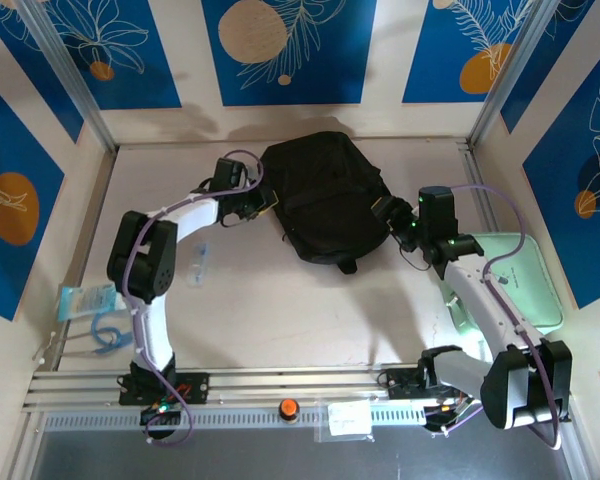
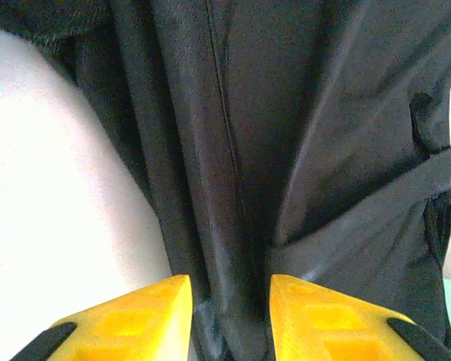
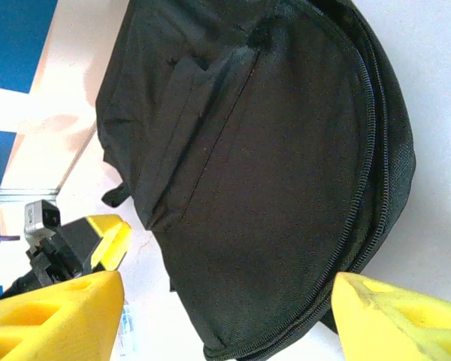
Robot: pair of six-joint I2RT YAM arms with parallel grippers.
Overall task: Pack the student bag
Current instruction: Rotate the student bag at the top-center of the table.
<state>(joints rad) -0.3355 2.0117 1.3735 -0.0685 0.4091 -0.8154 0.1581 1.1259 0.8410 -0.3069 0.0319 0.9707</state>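
Item — student bag (image 1: 325, 190): black soft fabric, laid flat on the table (image 1: 310, 320) towards the back wall, roughly centred between the two arms. A zip line is seen running round its curved edge in the right wrist view.

Left gripper (image 1: 258, 207): placed at the bag's left edge. In its own wrist view the yellow fingers (image 2: 135, 327) are drawn in on a raised fold of the black fabric, which fills the gap between them — the fold is pinched.

Right gripper (image 1: 385, 215): placed at the bag's right edge, jaws spread wide, with nothing gripped. The bag is seen just beyond its fingertips.

Mint-green case (image 1: 525, 290): lying at the right side of the table, partly covered by the right arm.

Blue packet (image 1: 85, 300): lying at the left edge, well apart from the bag.
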